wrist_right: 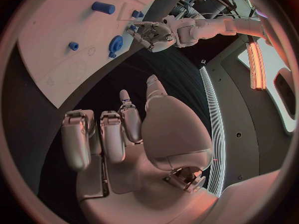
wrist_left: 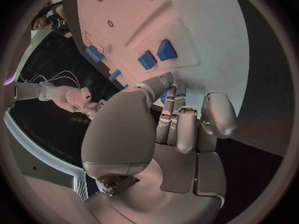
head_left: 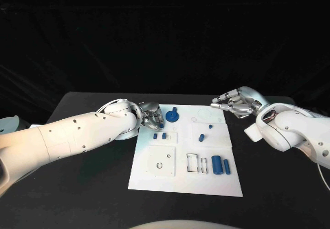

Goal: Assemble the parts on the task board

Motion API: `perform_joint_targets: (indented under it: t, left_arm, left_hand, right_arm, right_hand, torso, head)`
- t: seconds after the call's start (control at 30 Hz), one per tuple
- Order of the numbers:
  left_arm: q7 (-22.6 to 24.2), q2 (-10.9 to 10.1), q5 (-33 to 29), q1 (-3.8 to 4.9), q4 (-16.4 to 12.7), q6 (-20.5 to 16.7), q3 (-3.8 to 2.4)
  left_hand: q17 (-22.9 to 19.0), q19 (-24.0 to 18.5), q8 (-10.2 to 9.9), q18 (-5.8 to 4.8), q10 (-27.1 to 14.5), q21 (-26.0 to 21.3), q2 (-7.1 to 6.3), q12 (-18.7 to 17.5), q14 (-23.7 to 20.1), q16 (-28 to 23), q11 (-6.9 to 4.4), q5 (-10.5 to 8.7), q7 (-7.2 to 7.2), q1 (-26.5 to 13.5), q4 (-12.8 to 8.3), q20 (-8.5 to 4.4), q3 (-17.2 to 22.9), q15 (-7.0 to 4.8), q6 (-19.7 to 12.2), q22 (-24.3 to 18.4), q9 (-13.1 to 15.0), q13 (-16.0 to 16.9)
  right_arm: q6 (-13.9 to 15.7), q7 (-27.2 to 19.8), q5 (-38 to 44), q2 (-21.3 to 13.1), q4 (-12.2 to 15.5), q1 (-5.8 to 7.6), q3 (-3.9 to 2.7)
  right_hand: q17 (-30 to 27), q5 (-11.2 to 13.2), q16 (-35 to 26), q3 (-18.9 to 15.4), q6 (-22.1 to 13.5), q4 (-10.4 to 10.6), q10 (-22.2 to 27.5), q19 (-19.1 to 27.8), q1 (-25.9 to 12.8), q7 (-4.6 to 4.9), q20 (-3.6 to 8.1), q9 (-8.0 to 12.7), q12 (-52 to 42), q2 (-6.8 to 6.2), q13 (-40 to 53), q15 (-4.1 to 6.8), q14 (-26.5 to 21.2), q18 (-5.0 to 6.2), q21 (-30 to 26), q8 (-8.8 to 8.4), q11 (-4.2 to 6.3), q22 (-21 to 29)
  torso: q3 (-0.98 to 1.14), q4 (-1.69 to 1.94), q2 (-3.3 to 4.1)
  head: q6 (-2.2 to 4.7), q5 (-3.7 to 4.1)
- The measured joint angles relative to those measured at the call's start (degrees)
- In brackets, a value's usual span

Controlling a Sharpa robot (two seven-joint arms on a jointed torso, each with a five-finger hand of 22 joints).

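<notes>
Black table [head_left: 82,191], white task board [head_left: 165,179] lying flat at its middle; all positions below referenced to the board.

Left arm [head_left: 68,136] enters over the table and ends at the board's far left corner. Left hand [head_left: 150,120] sits over that corner, just beside the blue gear [head_left: 172,115]. Fingers curled inward; left wrist view shows a bit of blue behind the fingertips [wrist_left: 168,97], but whether the hand grips a part or merely hovers over it cannot be told.

Right arm [head_left: 292,131] is off the board's far right side. Right hand [head_left: 233,104] hovers beyond the far right corner, clear of the board; fingers loosely bent and apart, holding nothing.

Parts on board: large blue cylinder [head_left: 217,164] near the right edge on the near half, a slimmer blue bar [head_left: 227,166] just beside it, edge side. Two small blue blocks [head_left: 159,136] on the left half, nearer than the gear. Small blue peg [head_left: 201,138] and smaller blue stud [head_left: 210,127] at mid-board, far half.
</notes>
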State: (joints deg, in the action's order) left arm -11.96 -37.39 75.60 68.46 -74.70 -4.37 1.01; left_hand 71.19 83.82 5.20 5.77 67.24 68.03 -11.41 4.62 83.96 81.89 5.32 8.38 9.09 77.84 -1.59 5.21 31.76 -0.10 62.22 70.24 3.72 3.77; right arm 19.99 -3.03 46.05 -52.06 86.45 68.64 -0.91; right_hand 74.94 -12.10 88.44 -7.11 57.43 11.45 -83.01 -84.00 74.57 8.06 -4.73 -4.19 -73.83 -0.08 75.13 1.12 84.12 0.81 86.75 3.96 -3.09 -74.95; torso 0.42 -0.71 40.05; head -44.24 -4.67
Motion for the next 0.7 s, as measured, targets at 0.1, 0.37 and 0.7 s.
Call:
perform_joint_targets:
  t: [0.1, 0.37, 0.7]
  left_arm:
    - [-0.02, 0.00, 0.01, 0.00, 0.03, 0.00, 0.00]
    - [-0.11, -0.18, 0.02, 0.00, 0.20, -0.05, -0.01]
    - [-0.02, -0.92, -0.23, 0.01, 0.27, -0.90, -0.03]
  left_hand:
    - [-0.05, 0.00, -0.77, 0.00, -0.10, -0.27, 0.00, -0.26, 0.00, 0.00, 0.10, 0.00, 0.11, 0.00, 0.00, 0.00, 0.00, 0.00, -0.81, -0.12, 0.00, 0.00]
    - [-0.40, -0.64, -1.60, 0.00, -1.70, -2.02, -0.29, -0.68, 0.04, 0.00, 0.82, 0.00, 0.93, -0.29, -0.47, 0.63, -0.47, 0.63, -5.27, -1.42, -0.11, 0.05]
    - [-0.55, -0.91, -1.60, 0.00, -3.16, -3.26, -0.29, -1.18, -0.09, 0.00, 1.32, 0.00, 1.53, -0.29, -0.95, 0.93, -0.95, 0.93, -7.47, -2.44, -0.11, -0.17]
  right_arm:
    - [0.00, 0.00, 0.00, 0.01, -0.02, 0.00, 0.00]
    - [0.00, 0.00, 0.00, 0.03, -0.18, -0.03, 0.00]
    - [0.00, 0.04, 0.00, 0.06, -0.70, -0.05, 0.00]
  right_hand:
    - [0.00, 0.00, 0.00, 0.00, 0.00, 0.00, 0.00, 0.00, 0.00, 0.00, 0.00, 0.00, 0.00, 0.00, 0.00, 0.00, 0.00, 0.00, 0.00, 0.00, 0.00, 0.00]
    - [-0.01, 0.00, -0.23, 0.00, 0.00, 0.00, 0.00, 0.00, 0.00, 0.00, 0.00, 0.01, 0.00, 0.00, 0.00, 0.00, 0.00, 0.00, -0.23, 0.00, 0.00, 0.01]
    - [-0.01, 0.00, -0.23, 0.00, 0.00, 0.00, 0.20, 0.00, 0.00, 0.00, 0.00, 0.01, 0.47, 0.00, 0.00, 0.00, 0.00, 0.00, -0.22, 0.00, -0.20, 0.02]
  torso:
    - [0.00, 0.00, 0.00]
    - [-0.03, 0.01, 0.00]
    - [-0.04, 0.01, 0.00]
  head:
    - [0.00, 0.00]
    - [-0.01, 0.00]
    - [-0.01, 0.09]
